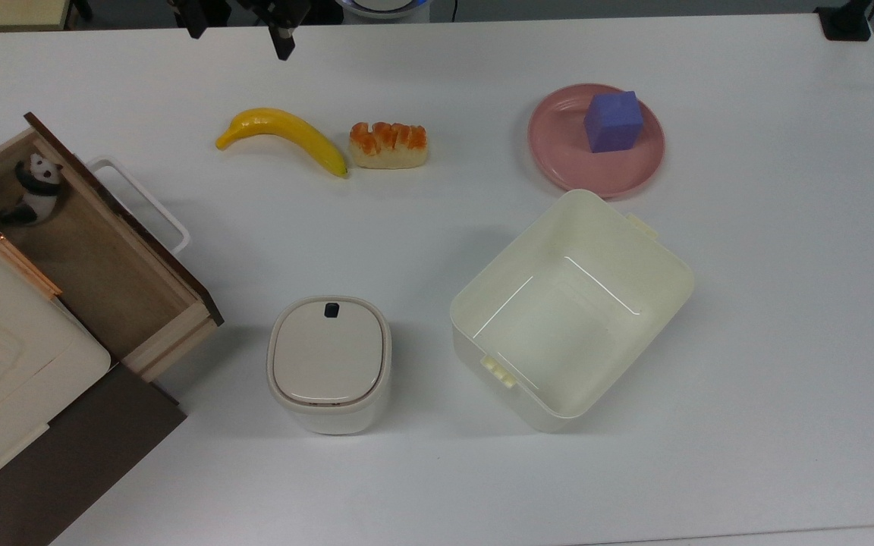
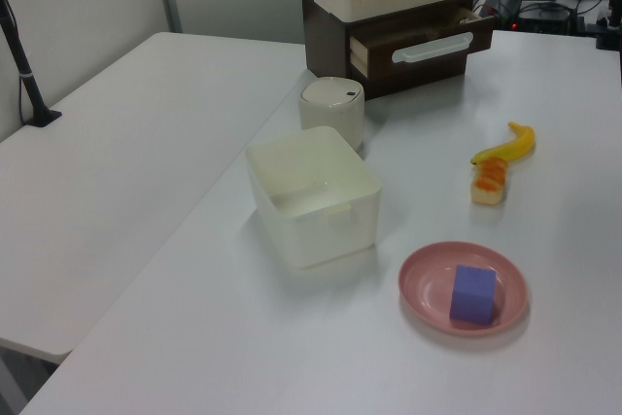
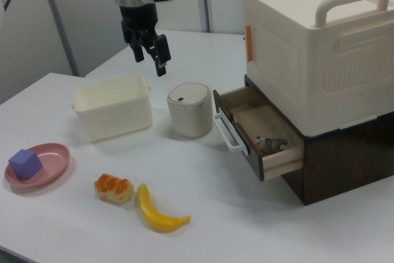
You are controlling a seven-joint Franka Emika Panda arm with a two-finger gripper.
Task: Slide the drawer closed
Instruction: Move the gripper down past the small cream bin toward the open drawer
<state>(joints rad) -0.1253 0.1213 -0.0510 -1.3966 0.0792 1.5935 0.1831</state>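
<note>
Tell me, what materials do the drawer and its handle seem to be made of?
The drawer: probably wood, since its pale unpainted walls show grain, with a dark brown front panel of matte finish. Its handle: likely plastic, a smooth white loop with a slight sheen.

White arm links with black joint bands, glossy shells. Tool (image 3: 152,51) is all black: boxy body, two slim straight fingers (image 3: 162,60).

Bright, even light falls from overhead, and the white counter (image 1: 437,470) comes close to washing out. Shadows are soft and short: a faint grey one lies beside the cream open plastic bin (image 1: 570,307), another under the light wooden drawer (image 1: 114,265). Thin glare lines streak the bin's glossy floor. Everything is fairly sharp.
</note>
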